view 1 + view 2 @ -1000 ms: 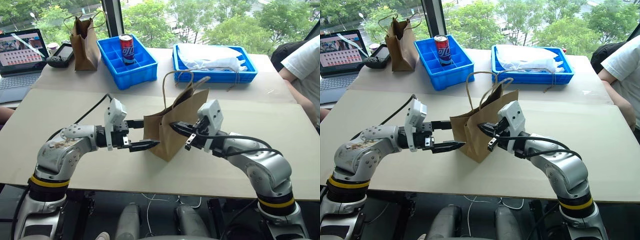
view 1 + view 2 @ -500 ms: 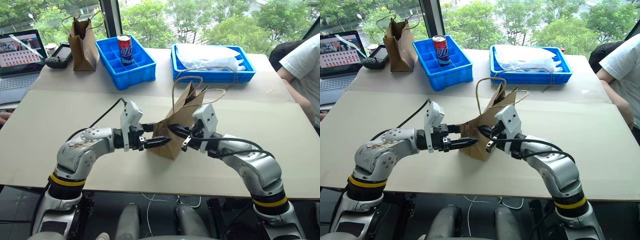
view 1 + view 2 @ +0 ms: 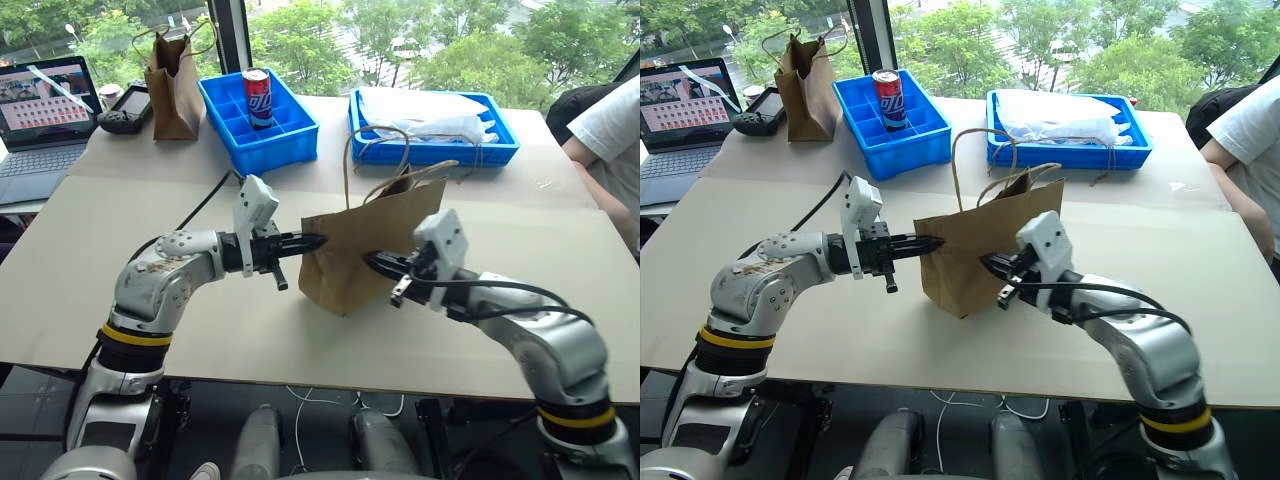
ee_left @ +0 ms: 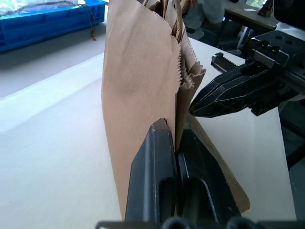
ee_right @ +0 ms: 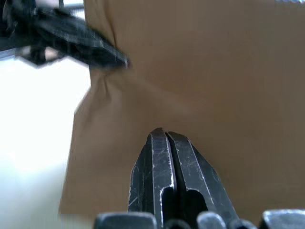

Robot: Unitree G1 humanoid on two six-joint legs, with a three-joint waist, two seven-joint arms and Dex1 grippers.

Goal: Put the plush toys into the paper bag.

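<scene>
Tall windows with green trees behind; in front of them a pale, matte table (image 3: 120,290) with a seam across it and plenty of bare board on both sides of the middle.

From the head views, the wide kraft paper bag (image 3: 375,240) stands upright near the table's centre, creased, its thin loop handles curling above a serrated top edge. The left gripper (image 3: 312,240) has its black fingers pressed together on the bag's upper corner edge. The right gripper (image 3: 372,262) lies against the bag's broad face, fingers together. Well behind sit a narrower, darker bag (image 3: 175,85), a blue compartment tray (image 3: 290,135) holding a red can (image 3: 260,97), another blue tray (image 3: 500,152) with white plastic, and a laptop (image 3: 45,120). A person's white sleeve (image 3: 605,130) shows at the right edge.

The left wrist view shows its fingers (image 4: 159,176) clamping a fold of the bag's side.

The right wrist view shows its fingers (image 5: 162,171) closed, close against brown paper; I cannot tell whether paper is pinched.
</scene>
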